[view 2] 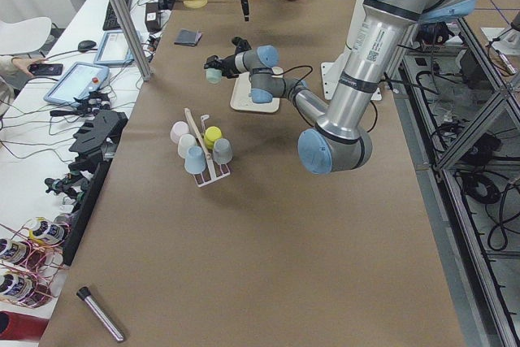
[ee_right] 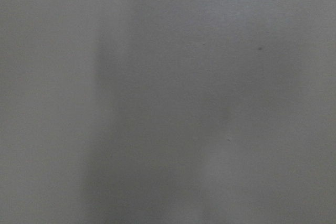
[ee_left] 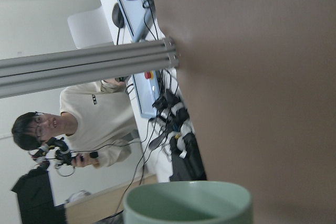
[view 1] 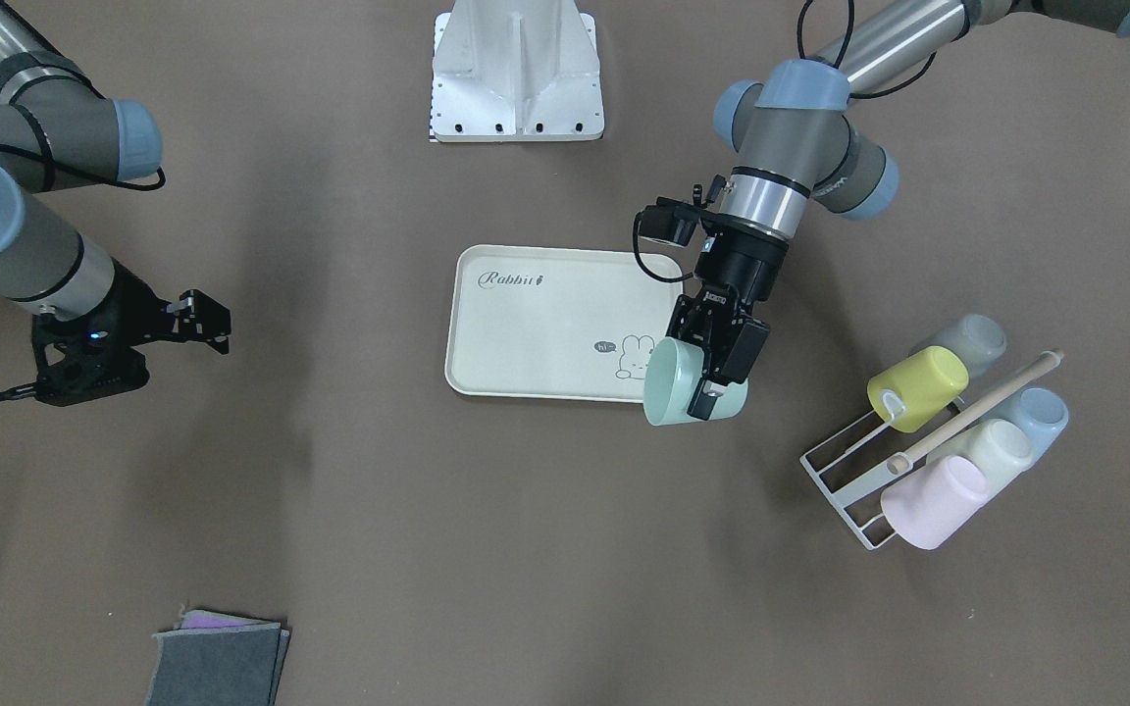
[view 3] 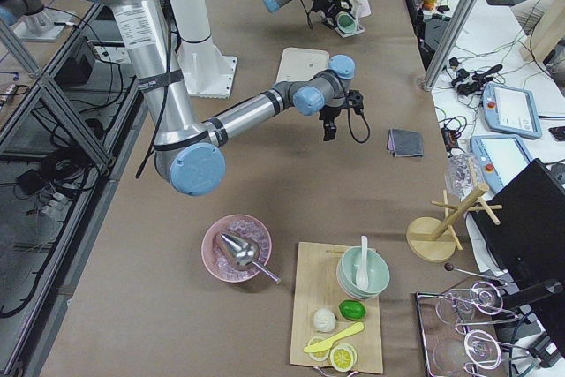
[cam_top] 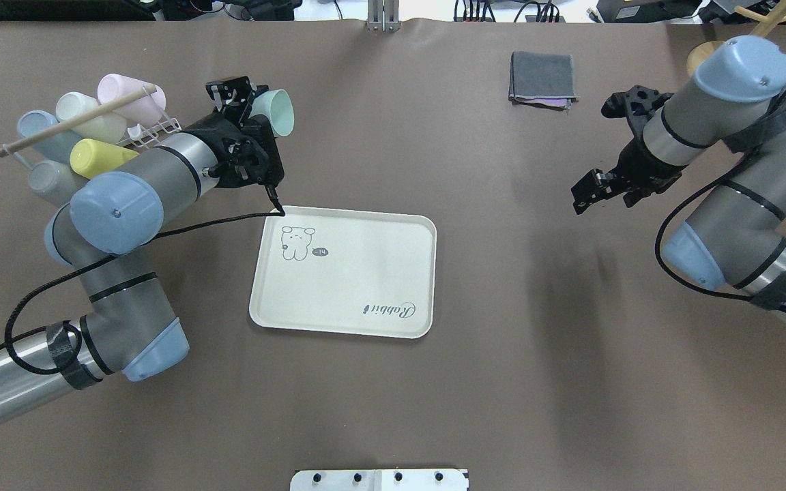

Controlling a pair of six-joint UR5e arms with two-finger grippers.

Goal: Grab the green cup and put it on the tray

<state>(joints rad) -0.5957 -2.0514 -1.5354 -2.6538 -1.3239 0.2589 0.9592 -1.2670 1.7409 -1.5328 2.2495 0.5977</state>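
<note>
Holding cup (view 1: 668,387) sideways, clamped it in left end effector (view 1: 710,384) above bench (view 1: 526,549) near tray (view 1: 526,333); hovered right end effector (view 1: 212,322) parted and empty, well apart from tray.

Bright, even lighting, soft shadows; right wrist view blurred and featureless.

Probably a robotics lab: aluminium framing (view 2: 123,18), a teach pendant (view 2: 77,83), tangled cables (ee_left: 168,109), an operator (ee_left: 97,124) alongside.
</note>
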